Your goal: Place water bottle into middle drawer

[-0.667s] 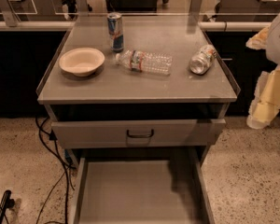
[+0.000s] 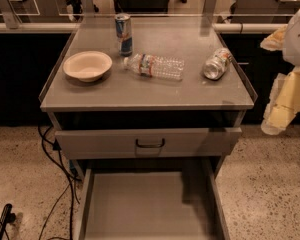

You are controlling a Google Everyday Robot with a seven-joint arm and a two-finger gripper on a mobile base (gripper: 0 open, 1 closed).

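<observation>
Camera view, gripper (image 2: pixel 280 109) right, bowl (image 2: pixel 87 65) near bottle (image 2: pixel 155 67)

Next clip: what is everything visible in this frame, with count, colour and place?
water bottle: 1, clear with white cap, lying centre on the cabinet top
drink can: 1, blue and silver, upright behind the bottle
silver can: 1, on its side, right of the bottle
bowl: 1, cream, left on the top
cabinet top: 1, grey
drawer front: 1, grey, black loop handle
middle drawer: 1, grey, pulled open, bottom
cables: several, black, floor left
pincer: 1, pale yellow-white, right edge beside the cabinet
</observation>
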